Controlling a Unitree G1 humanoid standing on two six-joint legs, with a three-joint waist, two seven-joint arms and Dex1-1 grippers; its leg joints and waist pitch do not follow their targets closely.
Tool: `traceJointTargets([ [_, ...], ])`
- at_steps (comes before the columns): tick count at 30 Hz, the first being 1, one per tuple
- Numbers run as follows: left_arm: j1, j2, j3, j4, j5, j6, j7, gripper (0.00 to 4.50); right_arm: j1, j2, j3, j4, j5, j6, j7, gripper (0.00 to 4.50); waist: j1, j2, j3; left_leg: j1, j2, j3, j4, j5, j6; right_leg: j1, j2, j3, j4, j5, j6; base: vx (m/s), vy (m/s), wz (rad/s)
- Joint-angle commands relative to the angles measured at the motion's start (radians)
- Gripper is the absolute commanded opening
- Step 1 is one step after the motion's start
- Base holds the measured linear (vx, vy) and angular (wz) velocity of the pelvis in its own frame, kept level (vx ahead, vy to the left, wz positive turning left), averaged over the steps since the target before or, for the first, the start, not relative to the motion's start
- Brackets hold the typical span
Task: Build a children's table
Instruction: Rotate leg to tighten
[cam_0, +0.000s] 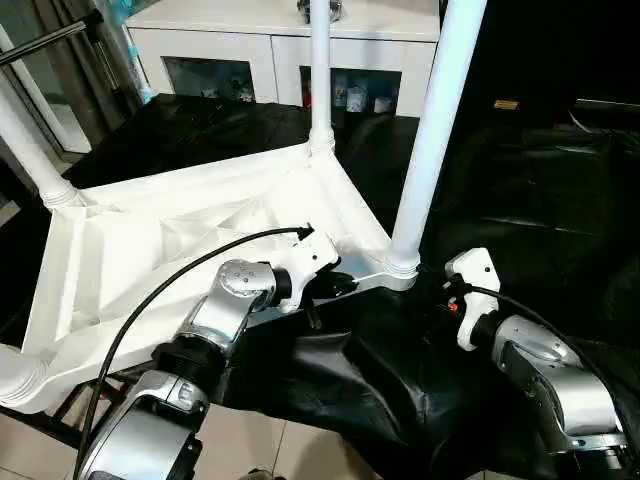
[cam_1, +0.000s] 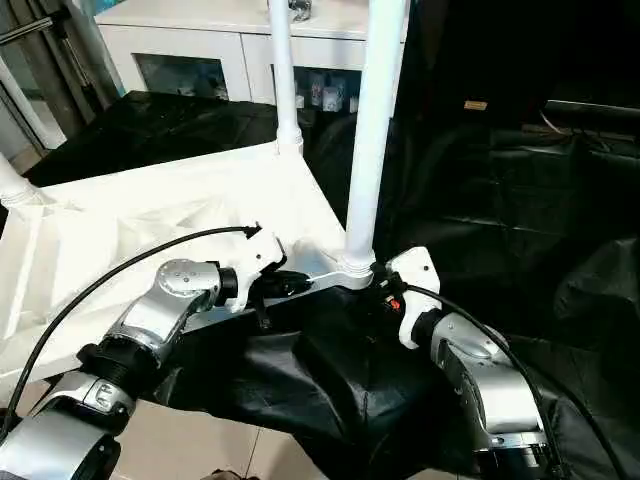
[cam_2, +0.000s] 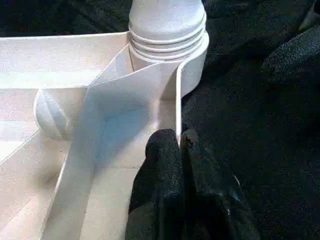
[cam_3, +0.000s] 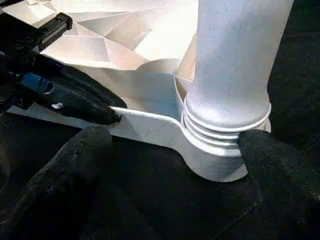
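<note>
The children's table lies upside down on the black-draped work table: its white ribbed tabletop (cam_0: 150, 250) faces up with several white legs standing in the corner sockets. The nearest leg (cam_0: 435, 130) rises from the corner socket (cam_3: 220, 160) between my two arms. My left gripper (cam_0: 340, 285) is shut on the tabletop's thin rim (cam_2: 178, 100), just beside that socket. My right gripper (cam_3: 175, 142) is open, one finger (cam_3: 85, 150) on each side of the socket's base, low by the black cloth. Its fingers do not clamp anything.
Another leg (cam_0: 320, 70) stands at the far corner and one (cam_0: 30, 150) at the left. A white cabinet (cam_0: 280, 40) is behind the work table. Rumpled black cloth (cam_0: 380, 380) lies under my grippers. Floor tiles (cam_0: 30, 440) show at the near left, under the overhanging tabletop.
</note>
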Motion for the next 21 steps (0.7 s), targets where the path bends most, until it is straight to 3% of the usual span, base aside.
traceJointTargets([
  [1, 0.012, -0.026, -0.025, -0.022, -0.026, -0.04, -0.035, 0.0, -0.006, 0.014, 0.05, -0.02, 0.012, 0.011, 0.025, 4.44, 0.007, -0.023, -0.067, 0.014, 0.089, -0.053, -0.056, -0.108, 0.108, 0.048, -0.111, 0.058, -0.074, -0.098, -0.226, 0.0, 0.0, 0.0],
  [21, 0.012, -0.026, -0.025, -0.022, -0.026, -0.04, -0.035, 0.0, -0.006, 0.014, 0.05, -0.02, 0.012, 0.011, 0.025, 4.44, 0.007, -0.023, -0.068, 0.014, 0.09, -0.053, -0.056, -0.105, 0.109, 0.047, -0.11, 0.058, -0.072, -0.087, -0.229, 0.0, 0.0, 0.0],
])
